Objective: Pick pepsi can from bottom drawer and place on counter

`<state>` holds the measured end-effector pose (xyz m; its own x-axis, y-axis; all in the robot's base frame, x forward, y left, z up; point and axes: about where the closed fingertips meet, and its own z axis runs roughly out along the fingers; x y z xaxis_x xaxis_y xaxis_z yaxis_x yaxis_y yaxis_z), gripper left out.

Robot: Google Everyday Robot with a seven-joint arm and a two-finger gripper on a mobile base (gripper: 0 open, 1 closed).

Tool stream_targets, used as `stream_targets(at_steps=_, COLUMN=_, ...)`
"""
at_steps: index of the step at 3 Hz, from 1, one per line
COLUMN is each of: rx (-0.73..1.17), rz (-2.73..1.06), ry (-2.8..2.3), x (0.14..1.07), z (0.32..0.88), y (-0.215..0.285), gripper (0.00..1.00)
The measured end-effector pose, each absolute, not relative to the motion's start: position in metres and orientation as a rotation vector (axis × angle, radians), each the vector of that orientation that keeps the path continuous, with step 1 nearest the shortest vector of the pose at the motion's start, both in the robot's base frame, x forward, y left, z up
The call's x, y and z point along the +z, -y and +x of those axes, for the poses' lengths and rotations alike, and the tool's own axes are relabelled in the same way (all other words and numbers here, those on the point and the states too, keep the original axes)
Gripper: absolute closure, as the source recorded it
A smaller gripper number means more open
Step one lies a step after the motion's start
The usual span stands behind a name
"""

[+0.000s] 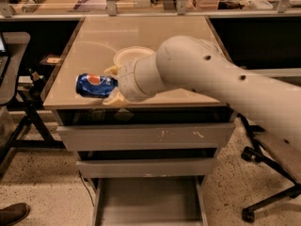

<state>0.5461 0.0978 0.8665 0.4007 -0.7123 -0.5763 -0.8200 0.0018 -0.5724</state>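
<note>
The pepsi can [95,85] is blue with a red, white and blue logo and lies sideways in my gripper [112,85], whose yellowish fingers [113,98] are shut on it. The can hangs over the front left part of the counter [94,41], close to its surface. The bottom drawer [148,201] is pulled out below, with a bare grey floor. My white arm reaches in from the right and hides the counter's middle right.
A white bowl [129,54] sits on the counter just behind my gripper. Two closed grey drawers [150,138] are above the open one. A desk stands at the left [9,79] and an office chair at the right [268,173]. A shoe [11,213] is at the bottom left.
</note>
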Motion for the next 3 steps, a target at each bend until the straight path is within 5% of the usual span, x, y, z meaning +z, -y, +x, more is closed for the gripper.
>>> stream_targets(at_steps=3, rx=0.242, rz=-1.835, ry=-1.266, x=0.885, z=0.617, y=-0.152, gripper=1.00)
